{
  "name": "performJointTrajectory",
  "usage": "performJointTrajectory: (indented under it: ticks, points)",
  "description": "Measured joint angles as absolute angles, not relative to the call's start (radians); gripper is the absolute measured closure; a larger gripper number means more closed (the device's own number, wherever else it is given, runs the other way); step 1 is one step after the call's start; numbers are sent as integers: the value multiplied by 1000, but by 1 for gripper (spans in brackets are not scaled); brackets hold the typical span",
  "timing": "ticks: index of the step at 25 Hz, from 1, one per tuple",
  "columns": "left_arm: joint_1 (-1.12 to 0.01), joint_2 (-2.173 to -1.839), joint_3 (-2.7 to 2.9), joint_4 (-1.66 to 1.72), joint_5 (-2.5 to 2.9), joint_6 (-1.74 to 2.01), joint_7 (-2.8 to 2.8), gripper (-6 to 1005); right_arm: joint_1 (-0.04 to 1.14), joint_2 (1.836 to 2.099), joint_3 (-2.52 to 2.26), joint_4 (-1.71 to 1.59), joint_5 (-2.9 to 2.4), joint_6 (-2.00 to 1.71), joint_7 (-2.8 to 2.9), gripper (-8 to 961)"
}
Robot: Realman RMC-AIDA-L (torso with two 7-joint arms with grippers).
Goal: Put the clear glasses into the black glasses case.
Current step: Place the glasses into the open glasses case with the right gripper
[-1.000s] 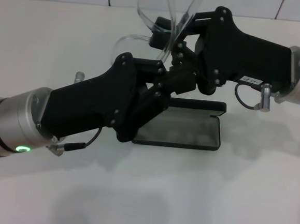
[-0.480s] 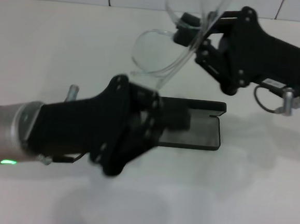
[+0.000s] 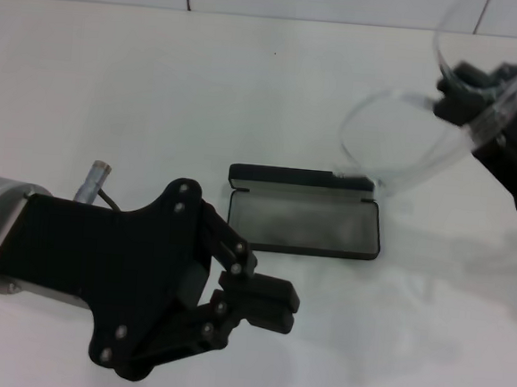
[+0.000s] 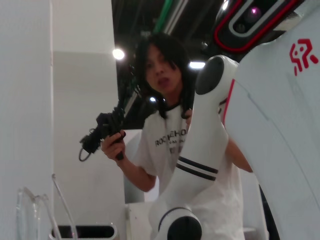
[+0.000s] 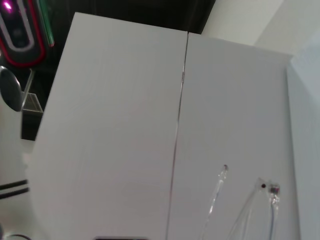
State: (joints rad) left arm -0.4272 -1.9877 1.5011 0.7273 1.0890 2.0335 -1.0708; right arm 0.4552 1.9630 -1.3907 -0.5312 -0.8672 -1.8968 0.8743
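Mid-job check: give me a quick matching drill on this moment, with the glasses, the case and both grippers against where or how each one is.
Things:
1. clear glasses
2. black glasses case
3. left gripper
4. right gripper

States:
A. lying open on the table
B. holding nothing, in front of the case
C. held up in the air
D. clamped on the frame, at the far right

Pairs: 1-C, 2-A, 3-B, 4-D

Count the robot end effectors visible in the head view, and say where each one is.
2. The left end effector hovers near the front of the open glasses case. The right end effector is raised at the far right, holding the clear glasses.
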Motion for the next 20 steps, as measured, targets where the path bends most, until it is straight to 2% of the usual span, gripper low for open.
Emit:
performJointTrajectory:
  ticks: [6,12,20]
  points:
    - [-432,-1983,1479,722,1094,2033,-1076,951,446,1942,-1391,-550,-1009,-1893,937,848]
    - [-423,-2020,1384,704,1056,2032,-1087,951,441,1937,-1390,-608,-1180,-1828,1001,846]
    - [-407,-2026,1406,700,864,2036,-1131,952,421,1960,-1292,-658,-1383,-1783,1041,844]
